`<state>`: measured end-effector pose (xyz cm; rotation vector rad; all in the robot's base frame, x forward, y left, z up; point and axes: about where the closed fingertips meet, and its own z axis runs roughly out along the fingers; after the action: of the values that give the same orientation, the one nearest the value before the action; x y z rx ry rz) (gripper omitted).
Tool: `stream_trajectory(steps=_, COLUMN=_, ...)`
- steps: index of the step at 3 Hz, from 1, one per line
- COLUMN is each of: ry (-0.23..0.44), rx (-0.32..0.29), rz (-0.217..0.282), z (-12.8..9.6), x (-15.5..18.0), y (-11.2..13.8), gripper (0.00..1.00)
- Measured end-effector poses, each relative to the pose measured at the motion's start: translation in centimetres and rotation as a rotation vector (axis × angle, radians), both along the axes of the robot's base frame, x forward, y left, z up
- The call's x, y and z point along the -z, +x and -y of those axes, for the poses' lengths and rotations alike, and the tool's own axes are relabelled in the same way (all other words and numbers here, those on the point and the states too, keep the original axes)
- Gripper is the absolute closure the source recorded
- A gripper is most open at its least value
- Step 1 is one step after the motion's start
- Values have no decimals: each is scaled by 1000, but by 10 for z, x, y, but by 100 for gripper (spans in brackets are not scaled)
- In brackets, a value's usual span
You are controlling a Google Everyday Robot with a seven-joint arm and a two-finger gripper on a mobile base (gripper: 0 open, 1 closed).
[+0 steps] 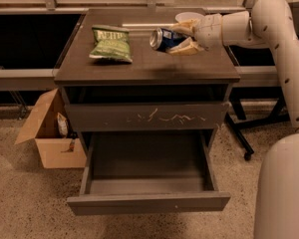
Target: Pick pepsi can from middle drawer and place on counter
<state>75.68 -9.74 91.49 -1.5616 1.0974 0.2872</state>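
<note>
The claw point(175, 40) gripped the pepsi can point(161, 38), tipped sideways at the counter's point(149, 67) far right, near the green chip bag point(110, 44); the middle drawer point(148, 202) stood open below.

We see the white arm point(281, 49) rise at the right, bend, and reach leftward, roughly level, over the rear right part of the desk point(139, 66). The claw point(183, 37) points left, its two tan fingers point(188, 47) closed around the pepsi can point(164, 39). The robot's rounded white body point(284, 188) fills the lower right corner.
</note>
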Motion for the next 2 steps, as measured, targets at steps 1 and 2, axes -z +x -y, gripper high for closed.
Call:
stream_trajectory(steps=1, ry=-12, rx=17, rz=-47, z=-3, x=12, y=19, gripper=84)
stream_trajectory(steps=2, ry=-15, rx=38, rz=-77, z=-3, x=19, y=32, gripper=63)
